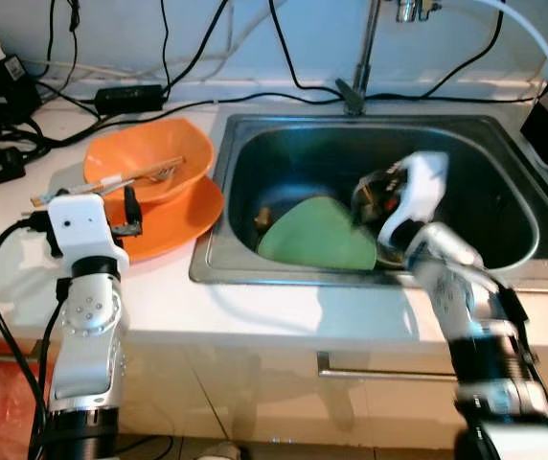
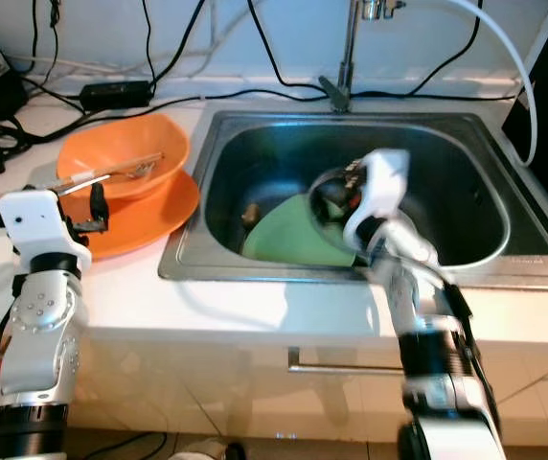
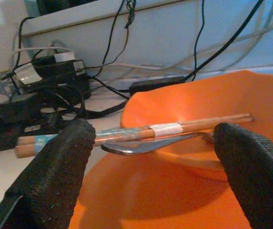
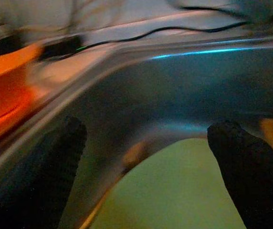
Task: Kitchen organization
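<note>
White countertop [image 1: 284, 307] carries a steel sink [image 1: 504, 144] and, left of it, an orange bowl [image 1: 164, 144] seated on an orange plate [image 1: 183, 225]. Chopsticks [image 3: 141, 132], bound by a pale paper band with no readable print, and a metal utensil [image 3: 151, 144] lie across the bowl. Left gripper [image 3: 151, 157]: at the plate's near edge, fingers spread, gripping nothing. Right gripper [image 4: 146, 167]: inside the sink, above a green plate [image 1: 317, 235], fingers spread, empty; view blurred. Black cables [image 1: 255, 96] and adapters sit along the back wall. No legible labels.
</note>
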You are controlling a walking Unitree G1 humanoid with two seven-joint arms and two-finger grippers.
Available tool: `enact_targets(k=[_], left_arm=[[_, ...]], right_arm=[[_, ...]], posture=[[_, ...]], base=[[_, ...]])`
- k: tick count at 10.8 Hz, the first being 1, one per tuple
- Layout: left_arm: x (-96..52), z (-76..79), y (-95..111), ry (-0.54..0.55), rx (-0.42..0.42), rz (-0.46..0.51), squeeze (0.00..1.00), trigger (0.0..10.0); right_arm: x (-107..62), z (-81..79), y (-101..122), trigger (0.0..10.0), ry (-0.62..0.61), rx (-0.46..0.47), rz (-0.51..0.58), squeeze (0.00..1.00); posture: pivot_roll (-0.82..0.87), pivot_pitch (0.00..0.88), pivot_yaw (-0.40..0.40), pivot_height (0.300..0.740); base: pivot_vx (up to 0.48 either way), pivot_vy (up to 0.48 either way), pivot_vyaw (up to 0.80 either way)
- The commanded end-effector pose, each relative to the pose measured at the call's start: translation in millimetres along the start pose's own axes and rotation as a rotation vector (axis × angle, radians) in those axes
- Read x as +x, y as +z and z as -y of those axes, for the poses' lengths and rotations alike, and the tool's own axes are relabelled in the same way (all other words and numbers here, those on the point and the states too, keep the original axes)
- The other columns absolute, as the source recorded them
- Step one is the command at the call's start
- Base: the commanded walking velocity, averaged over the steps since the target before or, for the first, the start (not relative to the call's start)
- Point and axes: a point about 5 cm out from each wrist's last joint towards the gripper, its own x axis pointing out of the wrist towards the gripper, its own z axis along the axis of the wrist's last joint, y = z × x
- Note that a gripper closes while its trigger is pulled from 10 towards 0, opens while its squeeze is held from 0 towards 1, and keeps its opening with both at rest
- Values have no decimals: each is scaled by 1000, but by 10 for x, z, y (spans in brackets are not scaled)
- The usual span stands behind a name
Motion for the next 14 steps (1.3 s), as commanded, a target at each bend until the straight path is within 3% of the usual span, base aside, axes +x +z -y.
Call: enact_targets(k=[1, 5, 14], left_arm=[[23, -48, 9, 18, 7, 1, 0, 10000], [64, 9, -14, -15, -34, -14, 0, 10000], [230, 39, -23, -52, -250, -43, 0, 10000]], right_arm=[[-35, -63, 26, 10000, 67, -9, -7, 0], [-263, -225, -55, 10000, 290, -11, -87, 0], [-355, -321, -27, 10000, 345, -4, -91, 0]], posture=[[156, 28, 53, 740], [153, 30, 56, 740], [146, 35, 60, 740]], base=[[0, 0, 0], [0, 0, 0], [0, 0, 0]])
